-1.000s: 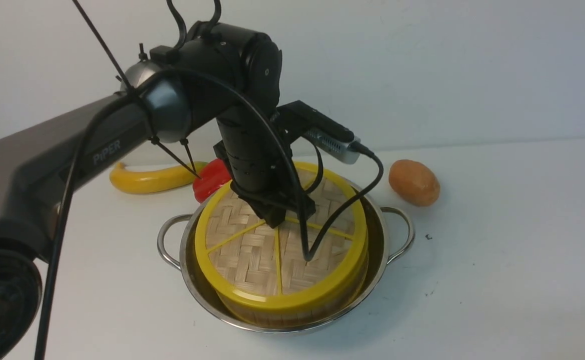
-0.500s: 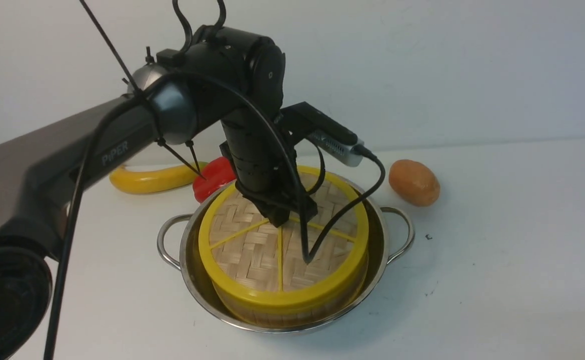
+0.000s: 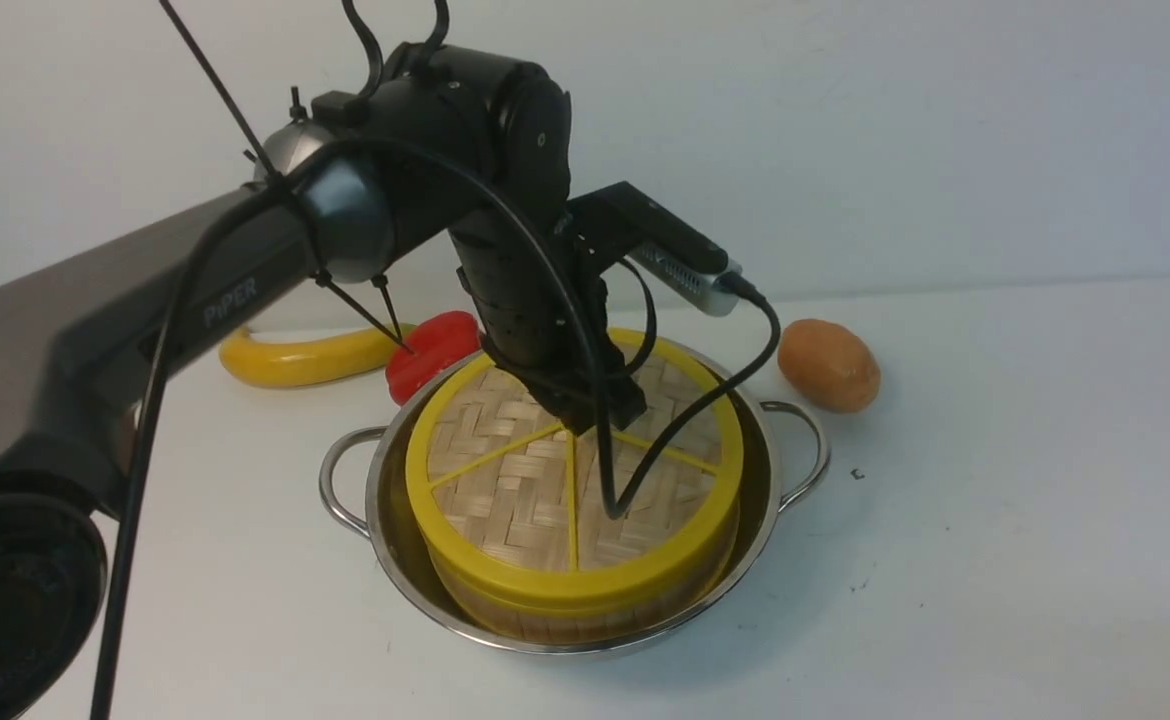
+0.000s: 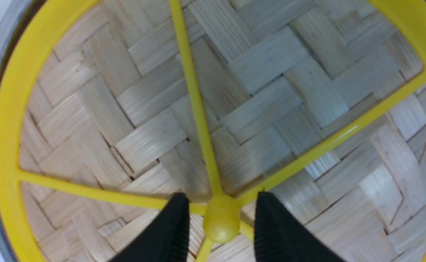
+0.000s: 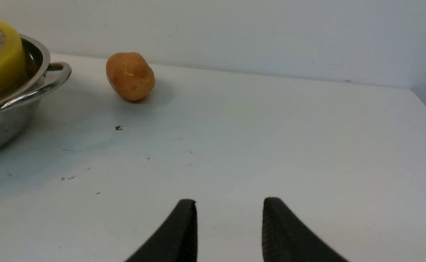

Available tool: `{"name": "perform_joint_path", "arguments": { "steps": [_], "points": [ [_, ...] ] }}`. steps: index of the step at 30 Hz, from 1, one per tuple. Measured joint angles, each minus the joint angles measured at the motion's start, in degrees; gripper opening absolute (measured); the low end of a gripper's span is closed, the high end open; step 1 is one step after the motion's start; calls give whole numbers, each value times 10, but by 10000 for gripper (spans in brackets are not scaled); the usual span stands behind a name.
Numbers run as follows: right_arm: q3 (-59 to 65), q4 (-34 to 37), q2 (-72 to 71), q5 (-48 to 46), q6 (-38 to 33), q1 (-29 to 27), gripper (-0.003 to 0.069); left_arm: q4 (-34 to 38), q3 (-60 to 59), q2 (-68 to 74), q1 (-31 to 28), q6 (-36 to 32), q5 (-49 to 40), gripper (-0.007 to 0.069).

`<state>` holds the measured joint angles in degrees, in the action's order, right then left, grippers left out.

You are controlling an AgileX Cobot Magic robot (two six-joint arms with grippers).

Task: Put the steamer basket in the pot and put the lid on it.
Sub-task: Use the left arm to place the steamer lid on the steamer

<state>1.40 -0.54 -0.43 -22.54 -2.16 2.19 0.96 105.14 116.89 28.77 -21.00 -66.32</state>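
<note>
Your left arm [image 3: 195, 290] reaches in from the left, wrist bent steeply down, left gripper [image 4: 221, 218] pointing at the surface below — jaws parted, gap on both sides, clamping nothing. Your right gripper [image 5: 229, 227] sits low and level — jaws apart, empty.

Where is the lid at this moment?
In the front view, the lid sits centrally on the steamer basket inside the pot, under the left gripper.
</note>
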Motion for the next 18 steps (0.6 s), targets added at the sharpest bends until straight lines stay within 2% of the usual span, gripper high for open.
{"name": "perform_joint_path", "arguments": {
  "steps": [4,14,18],
  "points": [
    [0,0,0,0,0,0,241,1,0,0,0,-8,-2,305],
    [0,-1,0,0,0,0,241,-17,62,-38,0,12,-41,311],
    [0,-1,0,0,0,0,241,10,104,-88,0,33,-38,311]
  ]
}}
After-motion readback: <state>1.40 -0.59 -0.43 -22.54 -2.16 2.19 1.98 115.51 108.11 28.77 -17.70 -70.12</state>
